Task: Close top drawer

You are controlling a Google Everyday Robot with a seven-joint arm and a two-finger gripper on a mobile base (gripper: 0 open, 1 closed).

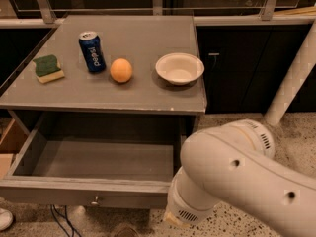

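The top drawer (98, 159) of the grey table stands pulled far out, and its deep grey interior is empty. Its front panel (59, 191) runs along the bottom left, with a small round metal knob (94, 200) at mid-front. My gripper is only partly in view. The arm's bulky white links (237, 181) show at the lower right, with the lower joint (190, 209) just beside the drawer's right front corner and covering that corner.
On the tabletop (148, 95) stand a green and yellow sponge (48, 68), a blue can (92, 52), an orange (121, 70) and a white bowl (179, 68). A white pole (294, 78) leans at the right. A cardboard box (10, 142) sits at the left; cables (59, 218) lie under the drawer.
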